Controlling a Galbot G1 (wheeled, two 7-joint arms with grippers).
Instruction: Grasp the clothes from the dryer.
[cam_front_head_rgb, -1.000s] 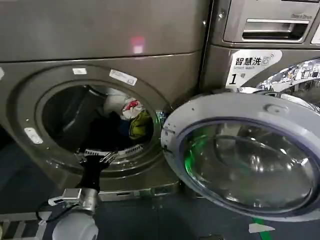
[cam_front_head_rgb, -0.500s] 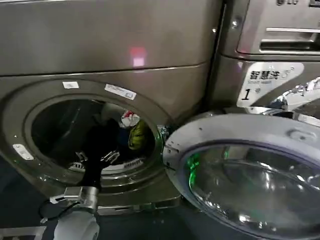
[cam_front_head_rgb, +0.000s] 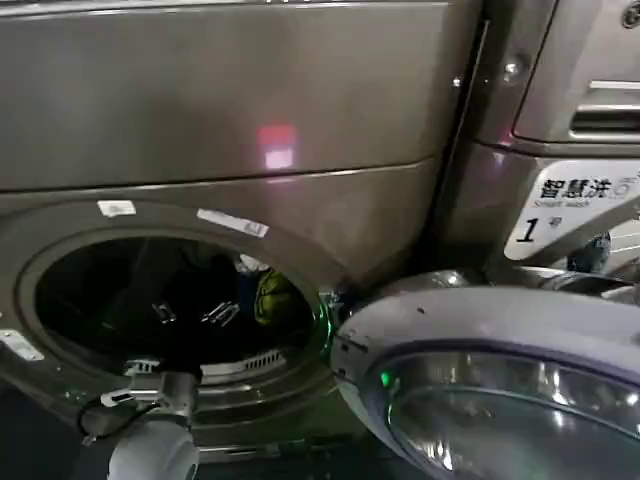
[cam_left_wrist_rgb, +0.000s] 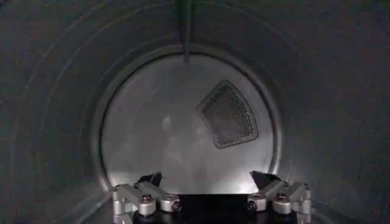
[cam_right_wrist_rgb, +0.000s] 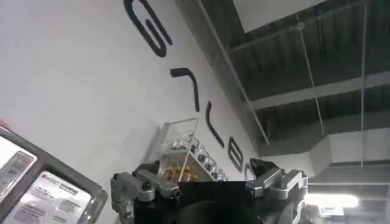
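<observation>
The left gripper reaches, fingers apart and empty, inside the open dryer, the clothes beside it not yet grasped.

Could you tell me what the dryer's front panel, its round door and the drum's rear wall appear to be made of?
The bronze-grey dryer front looks like painted or brushed metal with a dull sheen. The round door seems glass in a glossy rim, judging by reflections. The drum's pale rear wall looks like smooth metal, with a perforated mesh vent.
</observation>
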